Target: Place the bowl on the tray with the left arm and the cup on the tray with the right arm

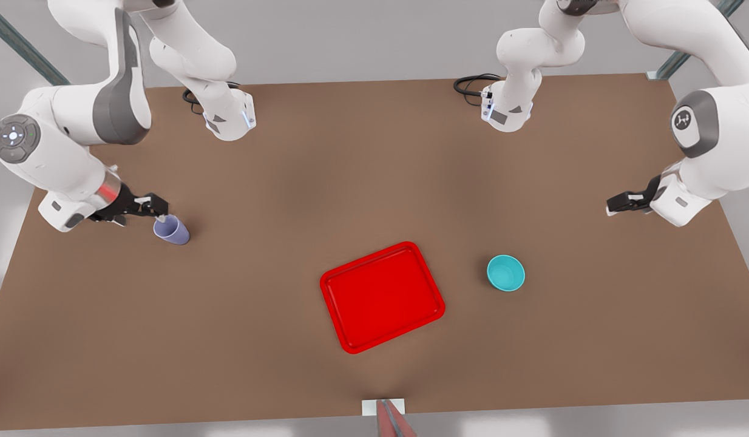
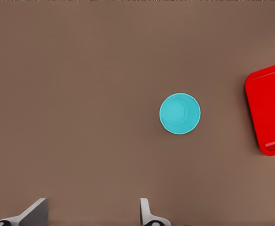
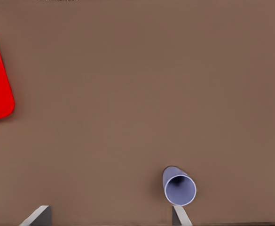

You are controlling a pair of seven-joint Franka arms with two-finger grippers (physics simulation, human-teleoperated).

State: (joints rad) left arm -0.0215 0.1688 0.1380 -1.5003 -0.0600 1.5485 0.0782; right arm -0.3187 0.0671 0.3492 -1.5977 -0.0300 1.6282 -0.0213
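Tools open: right tool (image 1: 158, 210) at cup (image 1: 171, 230).

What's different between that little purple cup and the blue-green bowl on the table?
The cup is pale lavender, narrow and taller; the bowl is turquoise, wider and shallower. The right gripper hangs open right by the cup, while the left gripper, also open, is well away from the bowl. Both stand upright on the table, outside the red tray.

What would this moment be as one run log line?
right gripper: open, at cup rim | left gripper: open, waiting off bowl | tray: bare | placed: none
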